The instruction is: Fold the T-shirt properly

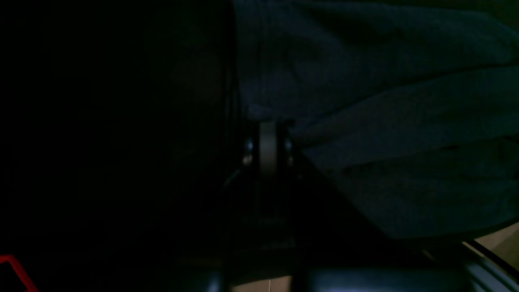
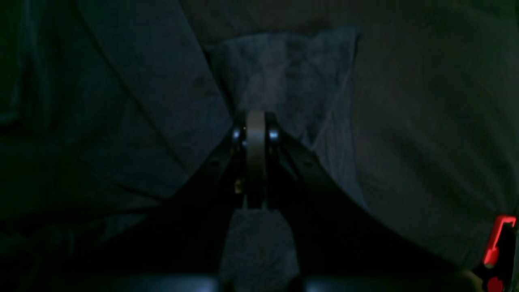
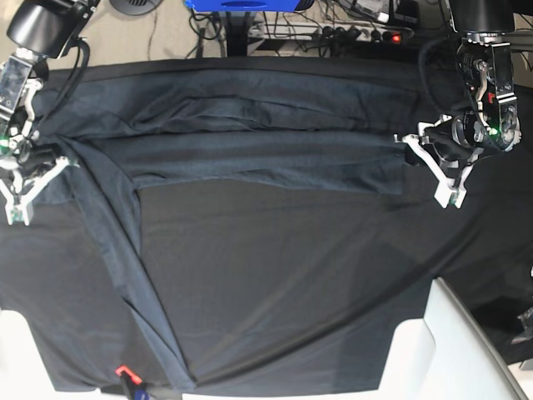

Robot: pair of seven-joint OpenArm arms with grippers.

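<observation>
The dark charcoal T-shirt (image 3: 250,154) lies as a long creased band across the far half of the black table cloth (image 3: 316,275), with one strip (image 3: 141,292) trailing toward the near edge. At the band's right end, my left gripper (image 3: 408,151) is shut on the shirt's edge. In the left wrist view its jaws (image 1: 267,123) are pressed together, with shirt fabric (image 1: 385,101) spreading away from them. My right gripper (image 3: 62,157) is shut on the band's left end. The right wrist view shows a tent of shirt fabric (image 2: 284,65) rising from its shut jaws (image 2: 255,114).
White blocks stand at the near right (image 3: 433,350) and near left (image 3: 17,350) corners. A small red-marked object (image 3: 125,372) sits at the near edge. Cables and a power strip (image 3: 350,33) lie beyond the table's far edge.
</observation>
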